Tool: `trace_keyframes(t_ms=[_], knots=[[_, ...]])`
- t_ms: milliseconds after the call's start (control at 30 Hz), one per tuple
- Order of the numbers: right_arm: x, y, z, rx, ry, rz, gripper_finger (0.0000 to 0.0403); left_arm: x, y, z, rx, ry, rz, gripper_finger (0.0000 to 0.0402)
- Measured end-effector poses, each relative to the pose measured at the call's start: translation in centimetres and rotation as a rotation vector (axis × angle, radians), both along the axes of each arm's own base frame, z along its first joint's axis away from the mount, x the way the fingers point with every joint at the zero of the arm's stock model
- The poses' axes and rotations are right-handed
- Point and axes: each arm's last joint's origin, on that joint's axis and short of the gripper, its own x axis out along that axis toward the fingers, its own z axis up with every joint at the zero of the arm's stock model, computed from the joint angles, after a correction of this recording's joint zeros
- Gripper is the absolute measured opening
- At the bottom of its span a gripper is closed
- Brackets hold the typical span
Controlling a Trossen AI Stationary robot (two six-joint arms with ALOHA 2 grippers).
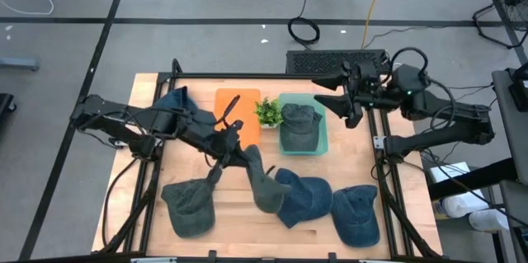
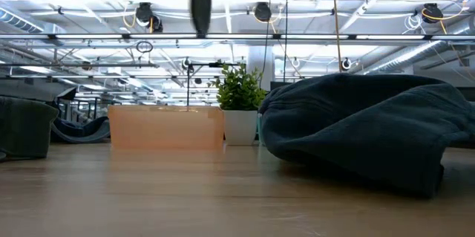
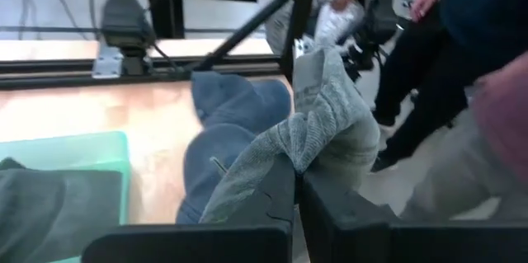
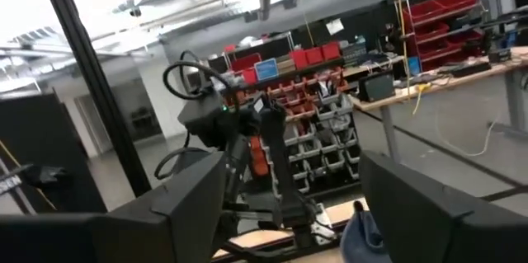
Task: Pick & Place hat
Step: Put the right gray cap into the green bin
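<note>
left gripper (image 1: 233, 154), at table centre, is clamped on the grey-green hat (image 1: 262, 182), which hangs toward 5 o'clock, lifted for carrying to the green bin (image 1: 322, 134) at 1 o'clock; right gripper (image 1: 337, 100) waits open past the bin, holding nothing.

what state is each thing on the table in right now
left gripper: fingers shut on grey-green fabric cap
grey-green fabric cap: lifted, hanging from the left gripper
right gripper: fingers open, holding nothing, raised beside the bin
green plastic bin: holds one dark grey cap
dark grey cap: resting inside the bin
small potted green plant: upright
orange tray: no cap in it
</note>
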Motion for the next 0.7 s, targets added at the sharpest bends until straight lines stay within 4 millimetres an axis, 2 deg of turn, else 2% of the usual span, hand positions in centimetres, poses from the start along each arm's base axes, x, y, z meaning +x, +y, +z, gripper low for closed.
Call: trace_keyframes(t_ms=[167,333,467,700], knots=[[0.8,0.1,1.9,-0.061,0.057,-0.008,0.0267,-0.3,1.2,2.4,-0.017,-0.012,0.079,0.0003],[1.3,-0.1,3.0,-0.079,0.152,-0.064,0.0267,-1.5,2.5,4.9,0.021,0.026,0.178,0.0003],[0.7,-0.2,4.6,-0.092,0.137,-0.11,0.0268,-2.8,3.4,6.4,0.042,0.086,0.231,0.0003],[-1.1,-0.3,7.2,-0.095,0.155,-0.172,0.0268,-4.6,4.3,7.2,0.04,0.217,0.289,0.0003]])
